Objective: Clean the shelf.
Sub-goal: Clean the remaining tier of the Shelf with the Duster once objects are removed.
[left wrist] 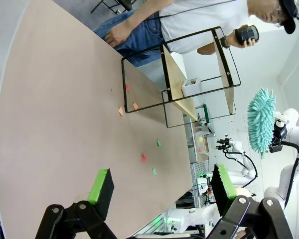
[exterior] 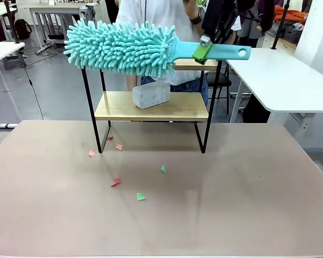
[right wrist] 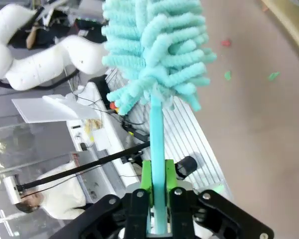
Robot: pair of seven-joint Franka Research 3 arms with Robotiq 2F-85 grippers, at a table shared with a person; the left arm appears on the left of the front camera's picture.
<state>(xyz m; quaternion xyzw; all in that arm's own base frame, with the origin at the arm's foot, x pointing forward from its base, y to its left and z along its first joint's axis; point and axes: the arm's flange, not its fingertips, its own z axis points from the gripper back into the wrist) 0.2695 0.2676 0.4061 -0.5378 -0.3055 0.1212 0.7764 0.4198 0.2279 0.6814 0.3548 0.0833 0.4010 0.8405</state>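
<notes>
brown table point(exterior: 242, 188) holds the shelf point(exterior: 118, 106); right jaws clamp the duster point(exterior: 121, 47) handle, left jaws gape empty.

Teal duster point(exterior: 121, 47), light wooden shelf point(exterior: 118, 107), black frame point(exterior: 90, 107), white box point(exterior: 151, 94).

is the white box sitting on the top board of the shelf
No, the white box sits on the lower board of the shelf.

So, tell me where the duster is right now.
Front view: the teal duster is held level in the air in front of the shelf, head toward the robot's left, handle clamped in the right gripper.
</notes>
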